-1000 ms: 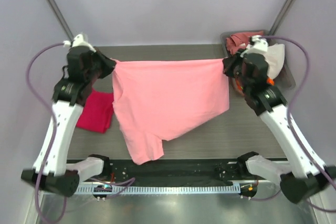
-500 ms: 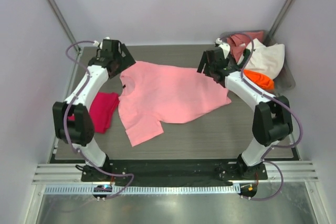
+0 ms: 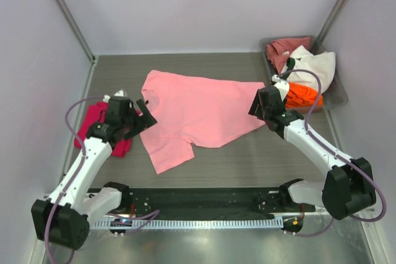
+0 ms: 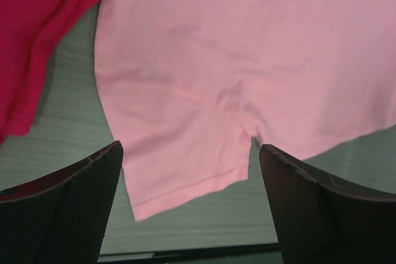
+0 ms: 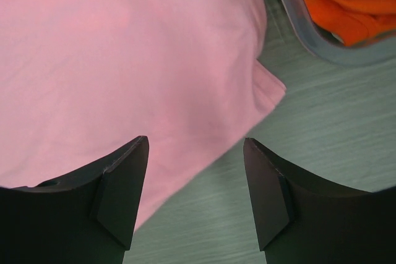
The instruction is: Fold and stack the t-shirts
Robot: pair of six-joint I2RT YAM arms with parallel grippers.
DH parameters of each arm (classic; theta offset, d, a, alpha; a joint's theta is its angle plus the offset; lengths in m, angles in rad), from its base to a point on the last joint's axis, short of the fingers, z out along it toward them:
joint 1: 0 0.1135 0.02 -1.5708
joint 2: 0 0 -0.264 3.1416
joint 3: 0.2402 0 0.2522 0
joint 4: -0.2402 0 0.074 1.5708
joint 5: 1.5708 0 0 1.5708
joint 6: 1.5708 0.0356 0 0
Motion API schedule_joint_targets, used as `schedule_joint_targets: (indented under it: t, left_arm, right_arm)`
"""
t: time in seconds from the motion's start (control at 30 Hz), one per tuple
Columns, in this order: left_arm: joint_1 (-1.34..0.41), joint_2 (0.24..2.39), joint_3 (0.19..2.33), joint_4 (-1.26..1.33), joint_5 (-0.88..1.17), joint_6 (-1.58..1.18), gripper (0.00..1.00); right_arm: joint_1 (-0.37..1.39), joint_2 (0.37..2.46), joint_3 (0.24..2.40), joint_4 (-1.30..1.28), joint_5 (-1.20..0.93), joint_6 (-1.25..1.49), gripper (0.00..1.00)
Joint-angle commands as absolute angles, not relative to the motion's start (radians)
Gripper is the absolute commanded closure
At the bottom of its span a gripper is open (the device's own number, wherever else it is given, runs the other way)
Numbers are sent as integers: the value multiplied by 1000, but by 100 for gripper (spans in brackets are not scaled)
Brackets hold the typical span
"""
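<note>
Left pincer (image 4: 190, 153) and right pincer (image 5: 196, 143) stand wide and empty above the light pink t-shirt (image 3: 204, 112), spread out on the counter (image 3: 260, 165). We judge the folding step is starting; next we must pinch one side edge and carry it inward.

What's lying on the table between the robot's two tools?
The light pink t-shirt, spread flat, lies between the left tool and the right tool; the top view shows it.

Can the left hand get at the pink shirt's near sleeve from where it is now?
Probably yes: the left hand is open and facing the sleeve of the pink shirt, which lies flat and uncovered; the red shirt sits off to one side.
</note>
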State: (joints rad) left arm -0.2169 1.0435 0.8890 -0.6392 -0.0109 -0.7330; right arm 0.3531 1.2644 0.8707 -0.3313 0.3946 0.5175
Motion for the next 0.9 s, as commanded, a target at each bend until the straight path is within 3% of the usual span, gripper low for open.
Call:
schedule_joint_targets:
  t: [0.0,0.17,0.37,0.57,0.87]
  left_arm:
    - [-248,945,801,-676,63,-771,8]
    - [-273,825,649,-632,127,-821,8]
    - [-432,776,562,-630,60,-922,27]
    - [-488,804,489,-620,9,-1000,29]
    - [-521,848,433,-608,-52,-1058,31]
  right_arm:
    - [350,1174,813,-331,428,552,32]
    - [350,1111,690,-287,452,575,33]
    - [350,1137,652,-298,482,621,41]
    - [350,1131,652,-287,482,635,47]
    - [348,1111,635,-285,529,646,47]
